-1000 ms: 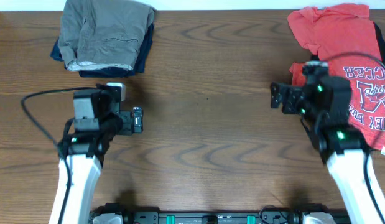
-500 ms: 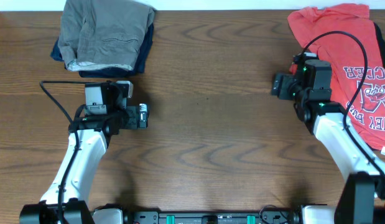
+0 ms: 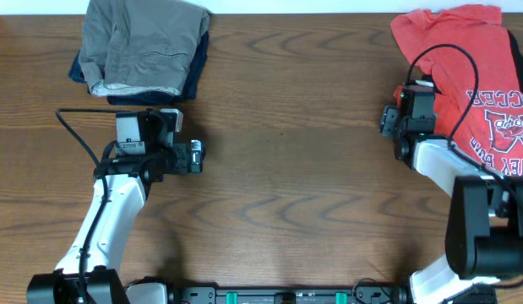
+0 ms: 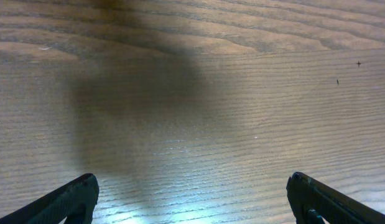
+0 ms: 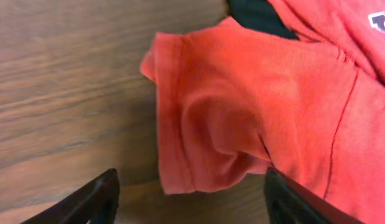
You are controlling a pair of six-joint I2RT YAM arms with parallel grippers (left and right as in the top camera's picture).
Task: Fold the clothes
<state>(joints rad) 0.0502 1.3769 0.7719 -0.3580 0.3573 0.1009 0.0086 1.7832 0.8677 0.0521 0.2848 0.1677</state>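
Observation:
The coral-red T-shirt lies crumpled at the table's back right, its lettering face up. My right gripper hovers at the shirt's left edge. In the right wrist view its jaws stand open on either side of the hem of a sleeve, not touching the cloth. A bit of the black garment shows under the shirt at the top. My left gripper is open over bare wood left of centre, and the left wrist view shows its fingers wide apart with nothing between them.
A folded pile, grey-khaki cloth on top of navy, sits at the back left. The wooden table fills the middle. The right arm's cable loops over the shirt.
The right arm has come down to the shirt's sleeve, its jaws narrowing somewhat. The left arm shifted slightly right a second ago, then stayed still.

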